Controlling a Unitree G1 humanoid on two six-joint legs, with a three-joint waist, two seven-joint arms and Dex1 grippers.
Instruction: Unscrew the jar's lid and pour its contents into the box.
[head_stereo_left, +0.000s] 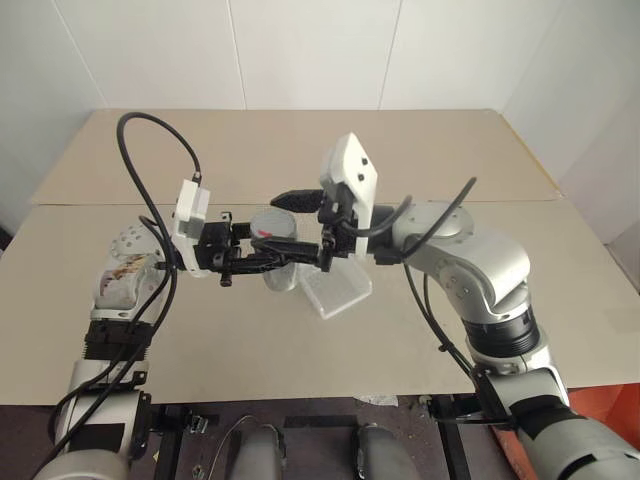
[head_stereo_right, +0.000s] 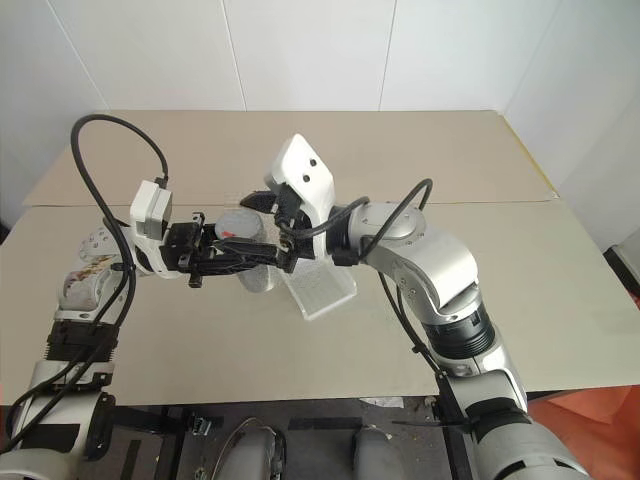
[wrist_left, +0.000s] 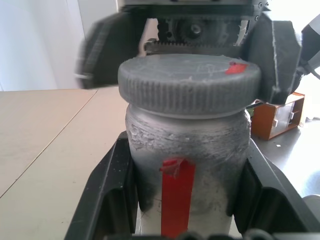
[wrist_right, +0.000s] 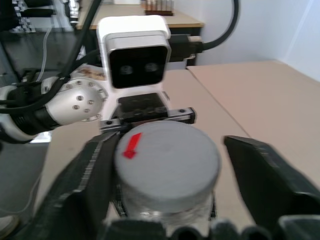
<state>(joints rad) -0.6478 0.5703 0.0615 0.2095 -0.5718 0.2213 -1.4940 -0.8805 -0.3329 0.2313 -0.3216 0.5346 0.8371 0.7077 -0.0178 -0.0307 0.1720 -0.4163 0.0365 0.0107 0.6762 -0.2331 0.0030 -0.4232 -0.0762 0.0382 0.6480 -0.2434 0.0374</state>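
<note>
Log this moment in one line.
left hand: shut on jar, held off table | right hand: open, fingers flanking lid | lid: on jar | box: on table

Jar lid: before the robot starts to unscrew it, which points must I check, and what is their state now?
1. Left gripper shut on the jar body: ok.
2. Jar upright: ok.
3. Lid seated on the jar: ok.
4. Right gripper has one finger on each side of the lid: ok.
5. Right gripper clamped on the lid: not ok; the right wrist view shows a gap at one finger.
6. Box on the table, near the jar, open side up: ok.
</note>
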